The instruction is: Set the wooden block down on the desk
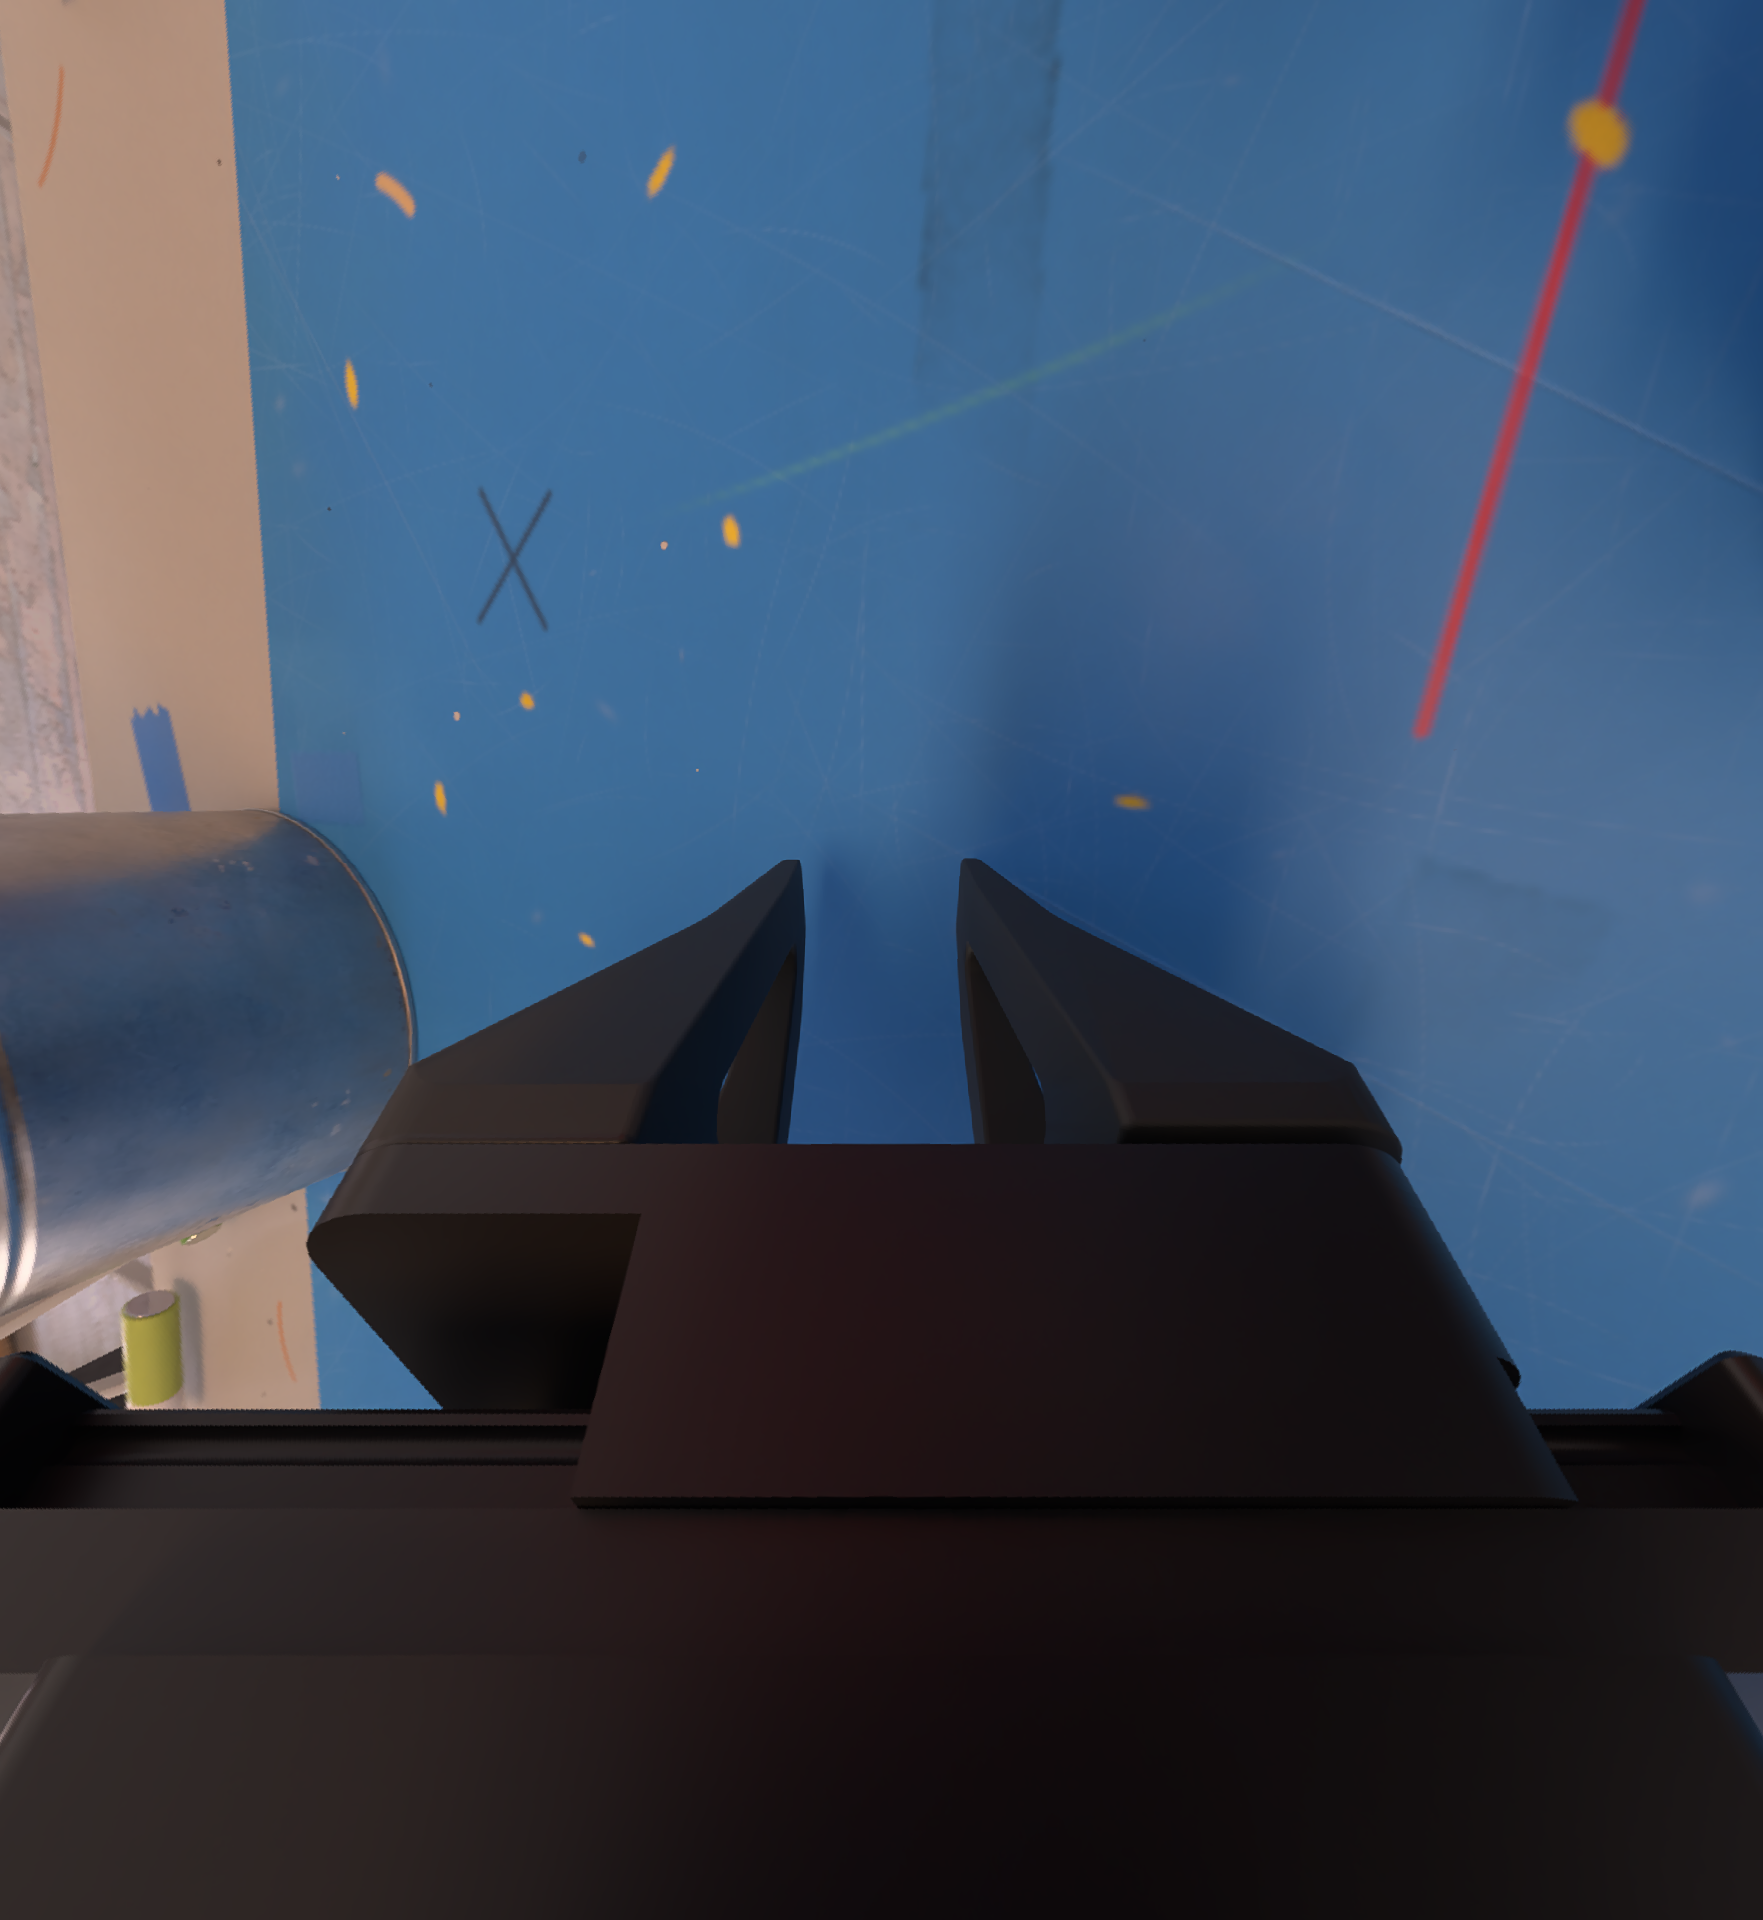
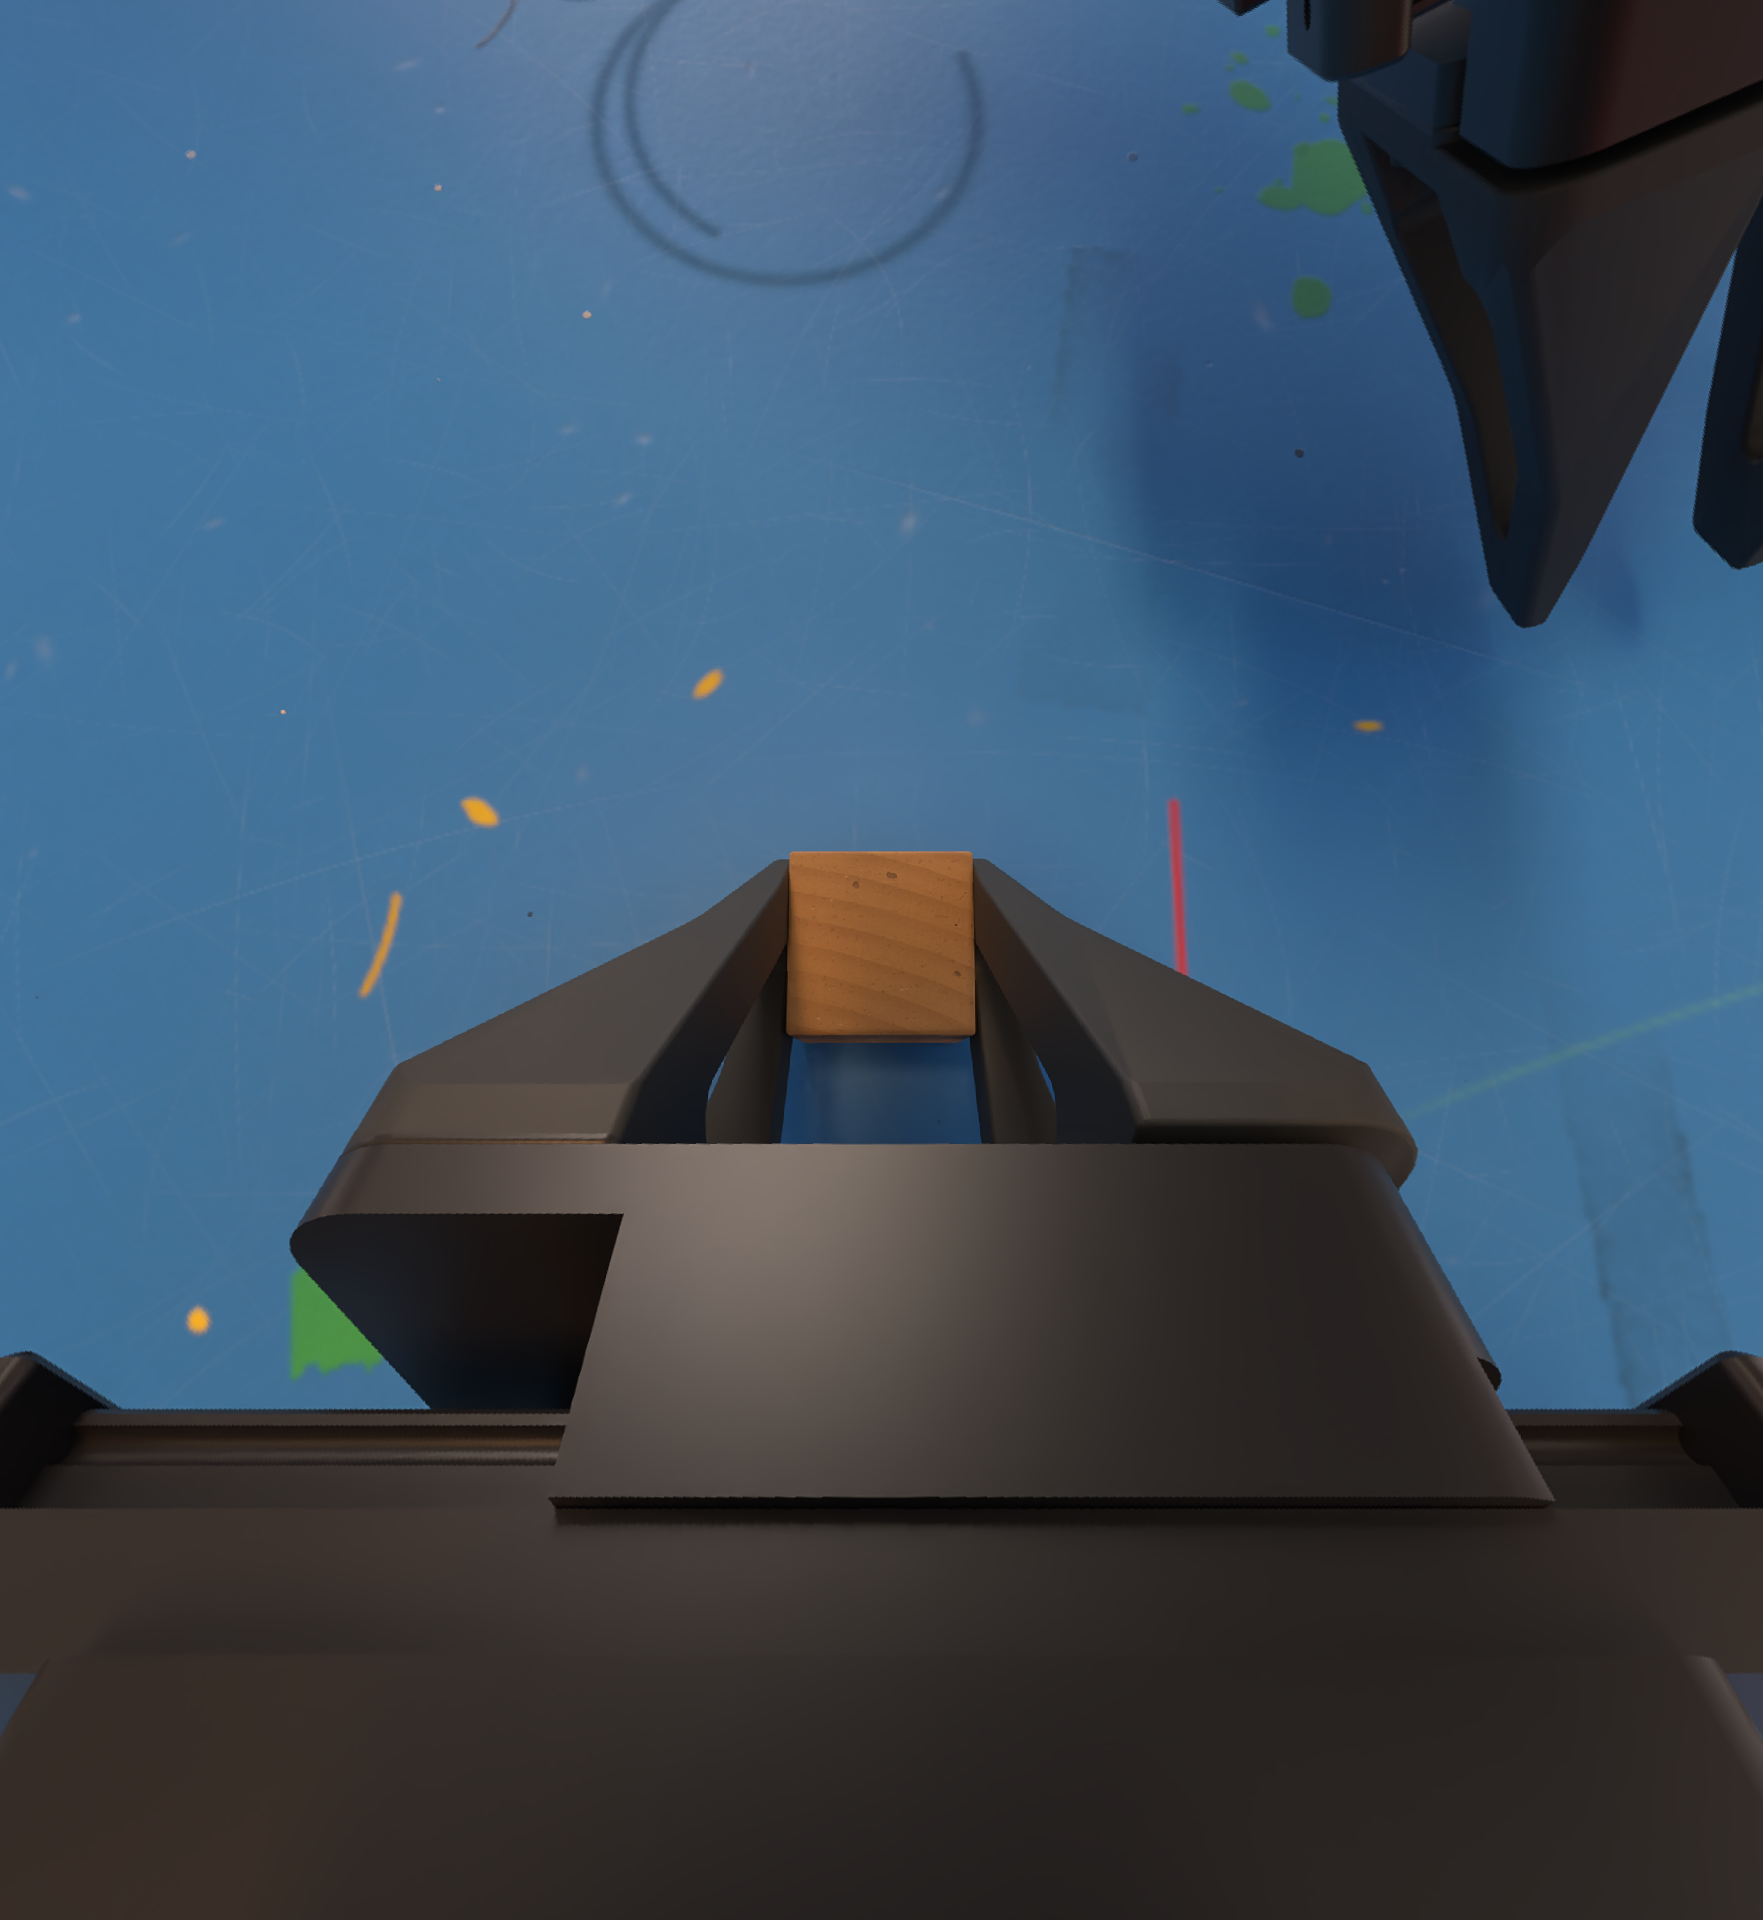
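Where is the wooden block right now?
In the right wrist view, the block sits clamped between the right claw tips, above the blue desk, near a red line.

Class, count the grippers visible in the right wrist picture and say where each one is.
2. The right gripper fills the lower centre, shut on the wooden block. The left gripper hangs at the upper right, empty, above the blue desk.

Right wrist view: block at frame centre, between the right gripper fingers, touching both, desk behind it. Left gripper in upper right of frame, well apart from block. Left wrist view: left gripper at centre over desk, nothing between fingers. Can at left edge, just beside the gripper. Small cylinder below can, lower left.
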Controlling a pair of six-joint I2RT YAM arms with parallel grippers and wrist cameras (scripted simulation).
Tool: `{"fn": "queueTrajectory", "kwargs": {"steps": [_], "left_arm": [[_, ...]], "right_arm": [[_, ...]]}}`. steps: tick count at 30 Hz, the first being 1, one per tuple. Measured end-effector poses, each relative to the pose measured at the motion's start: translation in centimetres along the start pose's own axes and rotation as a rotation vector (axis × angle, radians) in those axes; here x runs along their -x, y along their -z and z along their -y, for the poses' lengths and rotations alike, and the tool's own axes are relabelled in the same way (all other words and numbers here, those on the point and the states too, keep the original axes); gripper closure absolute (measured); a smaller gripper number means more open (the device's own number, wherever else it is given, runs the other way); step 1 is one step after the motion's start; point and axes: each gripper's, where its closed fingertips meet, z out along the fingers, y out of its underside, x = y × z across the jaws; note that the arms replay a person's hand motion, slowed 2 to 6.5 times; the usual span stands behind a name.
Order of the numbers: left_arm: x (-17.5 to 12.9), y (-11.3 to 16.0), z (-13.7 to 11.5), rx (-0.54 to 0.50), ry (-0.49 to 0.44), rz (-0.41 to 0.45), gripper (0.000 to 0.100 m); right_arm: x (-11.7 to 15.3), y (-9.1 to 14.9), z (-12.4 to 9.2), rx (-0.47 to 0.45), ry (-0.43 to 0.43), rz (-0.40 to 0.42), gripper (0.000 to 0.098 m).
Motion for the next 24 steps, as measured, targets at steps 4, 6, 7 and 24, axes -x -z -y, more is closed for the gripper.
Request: {"fn": "queueTrajectory", "kwargs": {"steps": [4, 6, 7, 24], "left_arm": [[0.1, 0.2, 0.0, 0.020, -0.022, 0.027, 0.078], [0.1, 0.4, 0.0, 0.021, -0.026, 0.036, 0.080], [0.2, 0.5, 0.0, 0.020, -0.027, 0.041, 0.080], [0.5, 1.8, -0.1, -0.005, 0.020, 0.073, 0.080]], "right_arm": [[0.0, 0.0, 0.0, 0.000, 0.001, -0.001, 0.0709], [0.0, 0.0, 0.0, 0.000, 0.001, 0.000, 0.0709], [0.0, 0.0, 0.0, 0.000, 0.001, 0.000, 0.0709], [0.0, 0.0, 0.0, 0.000, 0.001, -0.001, 0.0709]]}}
